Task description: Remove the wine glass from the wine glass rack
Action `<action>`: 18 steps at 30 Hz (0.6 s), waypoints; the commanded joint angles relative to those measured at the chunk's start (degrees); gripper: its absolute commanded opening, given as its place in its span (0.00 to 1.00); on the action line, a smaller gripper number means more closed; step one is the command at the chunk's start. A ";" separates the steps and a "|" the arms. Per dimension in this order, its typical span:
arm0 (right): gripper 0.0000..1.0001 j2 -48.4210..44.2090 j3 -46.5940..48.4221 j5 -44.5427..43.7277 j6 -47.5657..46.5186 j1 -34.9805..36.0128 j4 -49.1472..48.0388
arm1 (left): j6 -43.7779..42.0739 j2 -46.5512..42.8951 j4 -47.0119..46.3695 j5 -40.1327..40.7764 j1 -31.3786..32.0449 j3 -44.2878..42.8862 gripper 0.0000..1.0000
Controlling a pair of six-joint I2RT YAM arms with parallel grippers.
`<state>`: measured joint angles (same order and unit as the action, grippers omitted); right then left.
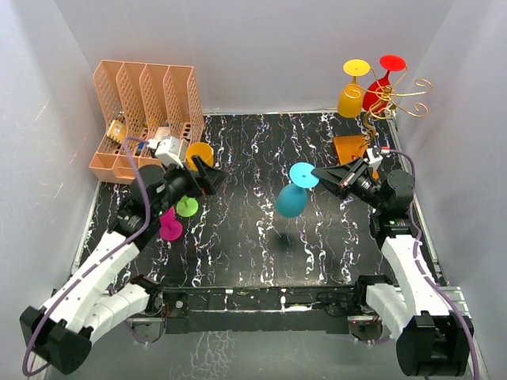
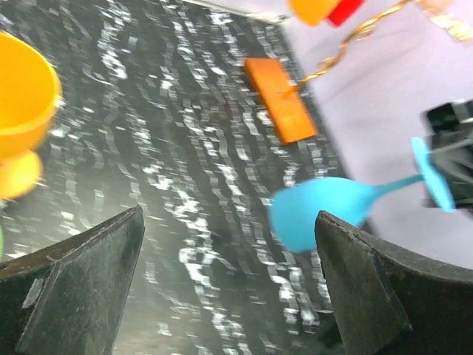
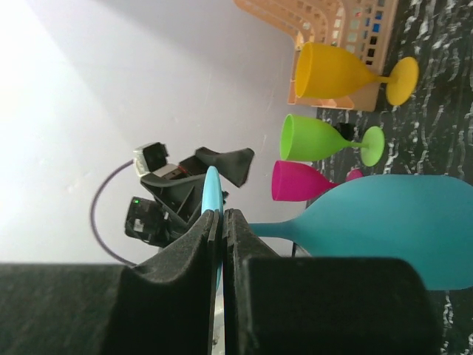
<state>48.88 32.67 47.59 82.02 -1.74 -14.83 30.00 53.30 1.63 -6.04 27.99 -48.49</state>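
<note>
Presently, the blue wine glass [image 1: 291, 200] is seen clear of the wine glass rack [image 1: 396, 99], held in the air over the middle of the table [image 1: 238, 245]. It is tipped, with its bowl lower and toward the left and its round foot toward the right. The foot is pinched edge-on between the fingers of the right gripper [image 3: 222, 251], whose jaws are drawn almost together around the thin disc. The stem and bowl run out sideways past the fingertips.

The rack stands at the far right corner on its orange-brown base [image 1: 348, 148]. A yellow glass [image 1: 351, 95] and a red glass [image 1: 379, 91] are hung on its curled gold wire arms, feet upward.

The left gripper [image 1: 207, 176] is spread wide with nothing between its fingers [image 2: 74, 281], and it is pointed across the table toward the blue glass. Close around the left arm, an orange-yellow glass [image 1: 198, 153], a green glass [image 1: 187, 207] and a magenta glass [image 1: 170, 226] are found on the table. A peach file organizer [image 1: 142, 103] is set at the far left corner.
</note>
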 commanded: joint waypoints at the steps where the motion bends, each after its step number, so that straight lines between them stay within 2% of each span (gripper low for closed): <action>1: 0.08 -1.44 1.61 -2.01 4.38 2.91 -12.49 | 23.00 -7.09 -7.16 -10.01 0.28 6.94 0.97; 5: 0.08 0.94 2.22 -4.13 9.71 6.48 -20.34 | 32.00 -6.39 -13.64 -16.70 0.30 9.81 0.97; 9: 0.08 4.95 1.69 -4.60 16.94 10.26 -34.10 | 42.75 -6.08 -32.88 -21.20 0.31 17.72 0.97; 11: 0.08 6.28 1.22 -4.42 20.64 10.90 -40.42 | 44.65 -4.80 -38.19 -23.24 0.29 18.92 0.97; 14: 0.08 7.16 0.03 -5.80 26.03 11.47 -47.88 | 45.03 -3.04 -40.44 -25.83 0.35 18.72 0.97; 18: 0.08 6.88 0.18 -8.42 29.14 12.40 -51.78 | 49.46 -1.91 -49.06 -26.00 0.48 20.69 0.97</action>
<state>56.64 32.34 42.70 105.01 9.72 -53.17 73.36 51.33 -32.82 -28.64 28.12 -29.04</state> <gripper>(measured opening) 0.099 0.970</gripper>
